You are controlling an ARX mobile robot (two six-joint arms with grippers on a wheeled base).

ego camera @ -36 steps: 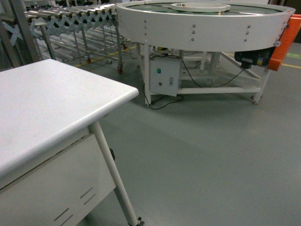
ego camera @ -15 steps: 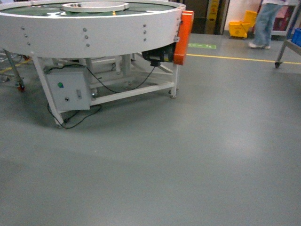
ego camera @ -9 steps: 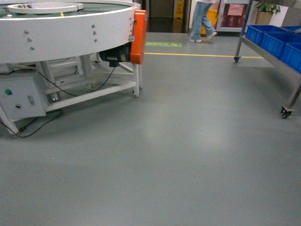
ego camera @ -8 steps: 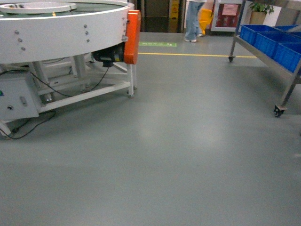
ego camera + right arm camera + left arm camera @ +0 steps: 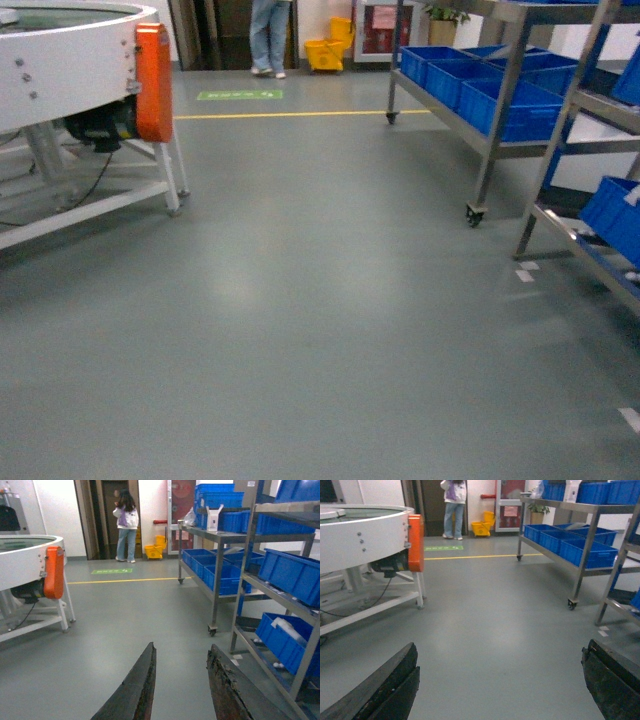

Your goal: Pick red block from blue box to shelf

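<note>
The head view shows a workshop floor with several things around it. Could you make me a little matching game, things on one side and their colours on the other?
Things:
1. mop bucket
2. crates on the metal rack
3. guard panel on the round conveyor
4. floor marking near the doorway

Colours:
A. green
B. orange
C. yellow
D. blue

Pairs: 1-C, 2-D, 3-B, 4-A
</note>
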